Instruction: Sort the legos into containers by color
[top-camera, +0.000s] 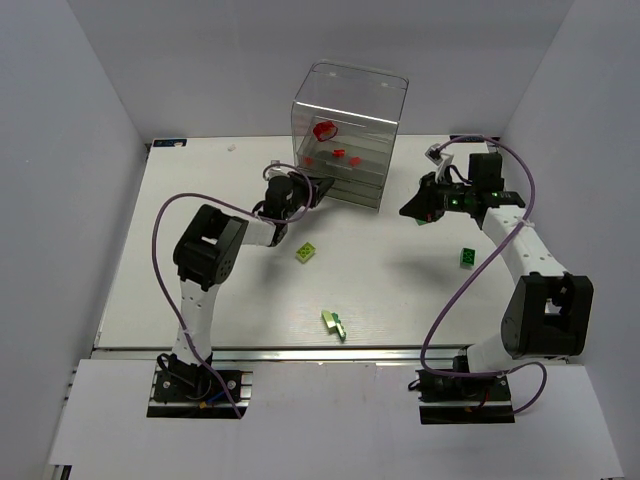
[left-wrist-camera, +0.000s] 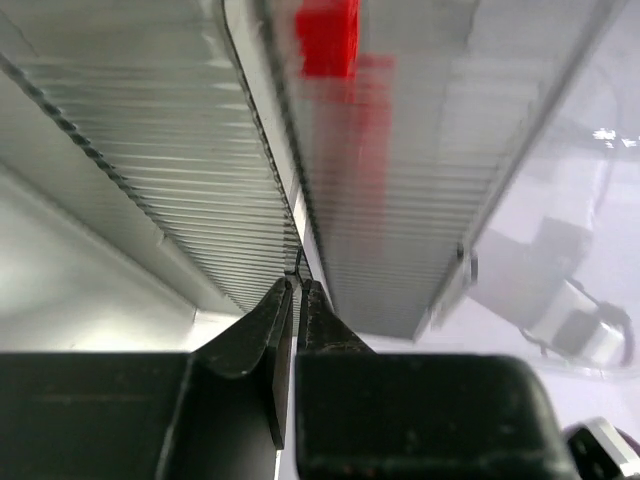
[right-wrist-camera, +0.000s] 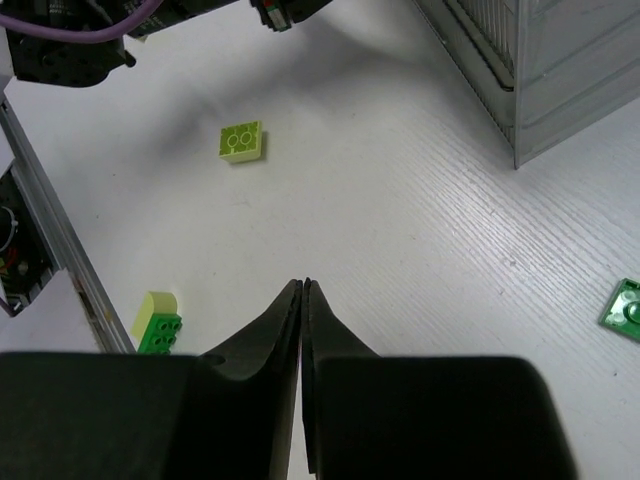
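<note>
Top view: red legos lie inside the container; a yellow-green brick sits on the table. Left wrist: left gripper is closed on a drawer edge; pressing could shove the container. Right wrist: right gripper is closed and empty, and risks knocking bricks if lowered shut.

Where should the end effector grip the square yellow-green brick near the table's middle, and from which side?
I would grip the yellow-green brick across two opposite flat side walls, coming straight down from above. It lies flat, studs up, with nothing touching it, so its sides are free. The right end effector, now shut, must open first.
</note>
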